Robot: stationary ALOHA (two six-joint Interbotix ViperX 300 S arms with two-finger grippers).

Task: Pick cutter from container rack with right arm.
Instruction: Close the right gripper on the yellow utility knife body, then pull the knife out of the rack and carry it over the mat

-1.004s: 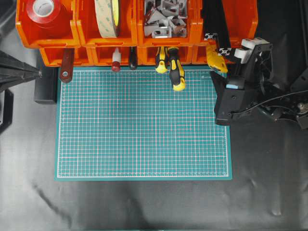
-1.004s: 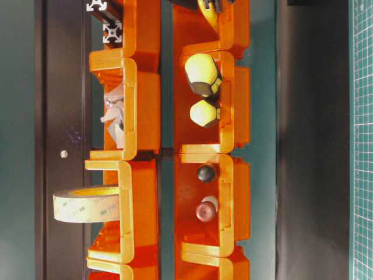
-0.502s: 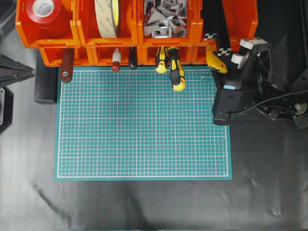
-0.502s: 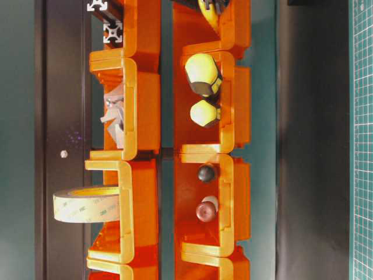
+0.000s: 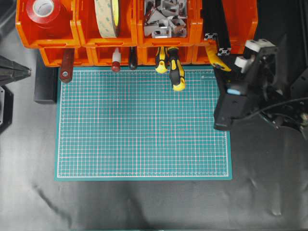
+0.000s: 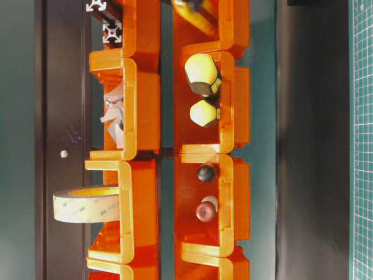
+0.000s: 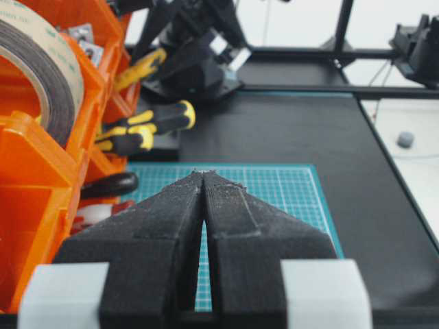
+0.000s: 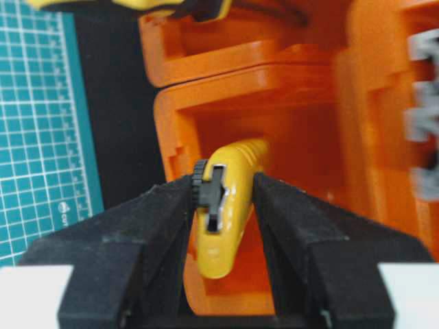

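Note:
The yellow cutter (image 5: 219, 60) sticks out of the rightmost lower bin of the orange container rack (image 5: 86, 39), slanting toward the right. In the right wrist view the cutter (image 8: 226, 212), with its black slider, lies between the two black fingers and touches both, its far end still inside the bin (image 8: 206, 82). My right gripper (image 8: 221, 184) is shut on it; overhead it sits at the mat's right edge (image 5: 224, 66). The cutter also shows in the left wrist view (image 7: 140, 66). My left gripper (image 7: 204, 173) is shut and empty, at the far left (image 5: 12, 72).
Two yellow-and-black screwdrivers (image 5: 173, 67) hang out of the neighbouring bin over the green mat (image 5: 144, 125). Black aluminium profiles (image 5: 216, 29) lie in the bin above the cutter. Tape rolls (image 5: 108, 17), metal brackets (image 5: 163, 17) and other tool handles (image 5: 66, 67) fill the remaining bins.
My right gripper has shifted a little to the right with the cutter between its fingers, and the cutter now slants more to the right. The left arm has barely moved.

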